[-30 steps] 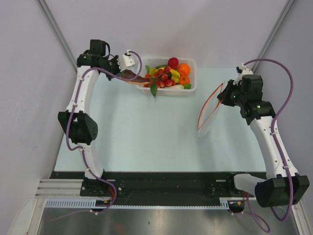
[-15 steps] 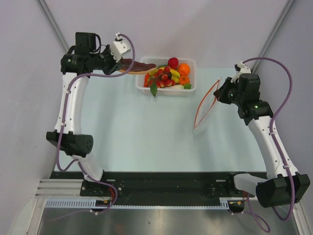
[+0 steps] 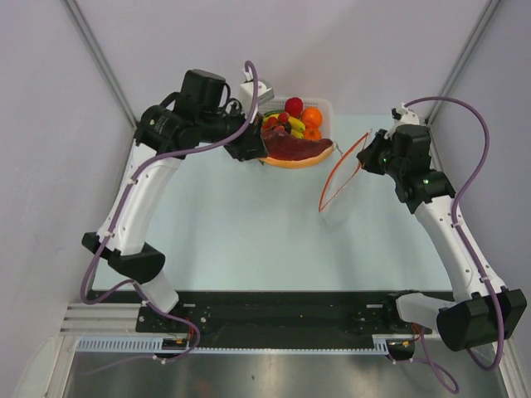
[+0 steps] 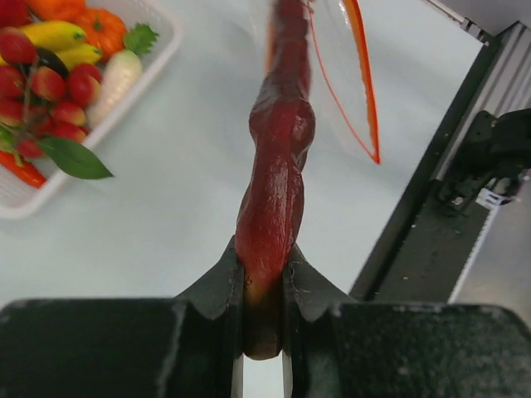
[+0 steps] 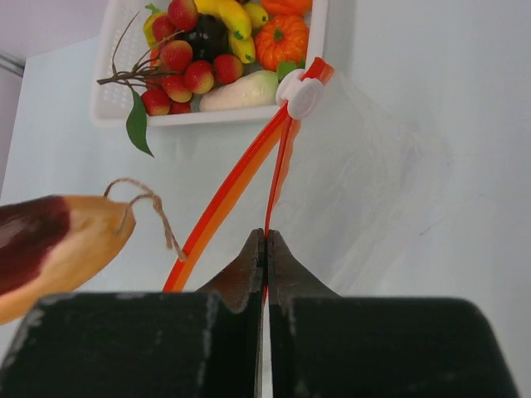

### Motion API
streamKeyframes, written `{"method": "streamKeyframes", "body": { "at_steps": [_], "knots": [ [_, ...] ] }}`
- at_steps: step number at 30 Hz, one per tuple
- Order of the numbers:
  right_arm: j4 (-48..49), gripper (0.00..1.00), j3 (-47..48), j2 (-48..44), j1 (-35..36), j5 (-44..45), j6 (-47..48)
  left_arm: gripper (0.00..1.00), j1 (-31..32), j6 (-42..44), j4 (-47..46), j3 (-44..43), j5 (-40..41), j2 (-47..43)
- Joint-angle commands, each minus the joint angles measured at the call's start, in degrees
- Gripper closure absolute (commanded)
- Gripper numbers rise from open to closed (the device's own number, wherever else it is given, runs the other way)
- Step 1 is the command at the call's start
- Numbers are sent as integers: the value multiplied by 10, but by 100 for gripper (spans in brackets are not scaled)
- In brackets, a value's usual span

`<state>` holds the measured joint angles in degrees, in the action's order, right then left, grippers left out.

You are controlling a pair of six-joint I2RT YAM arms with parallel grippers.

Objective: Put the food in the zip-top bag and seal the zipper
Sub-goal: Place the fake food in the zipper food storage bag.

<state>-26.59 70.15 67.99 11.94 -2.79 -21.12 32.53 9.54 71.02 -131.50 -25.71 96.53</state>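
Observation:
My left gripper [image 3: 259, 146] is shut on one end of a red-brown meat slab [image 3: 296, 148], held in the air with its far end close to the bag's mouth. The slab shows edge-on in the left wrist view [image 4: 274, 182], between my left gripper's [image 4: 264, 274] jaws. My right gripper [image 3: 373, 156] is shut on one lip of the clear zip-top bag [image 3: 342, 192] and holds it up with the mouth open. The orange-red zipper [image 5: 241, 178] gapes, its white slider [image 5: 300, 94] at the far end. My right gripper [image 5: 265, 242] pinches the right-hand strip.
A white mesh basket [image 3: 324, 108] at the table's back holds the other toy foods: red berries [image 5: 187, 70], bananas, an orange pumpkin [image 5: 280, 41], a white vegetable and a green leaf. A string [image 5: 145, 203] hangs from the slab's tan end. A black rail runs along the near edge [image 3: 274, 311].
My left arm has swung right, carrying the meat slab from left of the basket to in front of it, near the bag's mouth. My right gripper has moved the bag slightly left.

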Motion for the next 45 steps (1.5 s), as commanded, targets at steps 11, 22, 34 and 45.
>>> {"method": "streamKeyframes", "body": {
  "at_steps": [11,22,34,45],
  "knots": [
    [35,100,-12,-10,11,61,-5,100,32,-156,-42,40,3,-17],
    [52,100,-21,-9,21,90,3,100,33,-162,-2,-44,-21,-4],
    [51,100,10,-4,26,76,-7,100,44,-165,-10,4,-39,5],
    [40,100,8,-7,48,35,-13,100,63,-172,-38,21,37,25]
  ]
}}
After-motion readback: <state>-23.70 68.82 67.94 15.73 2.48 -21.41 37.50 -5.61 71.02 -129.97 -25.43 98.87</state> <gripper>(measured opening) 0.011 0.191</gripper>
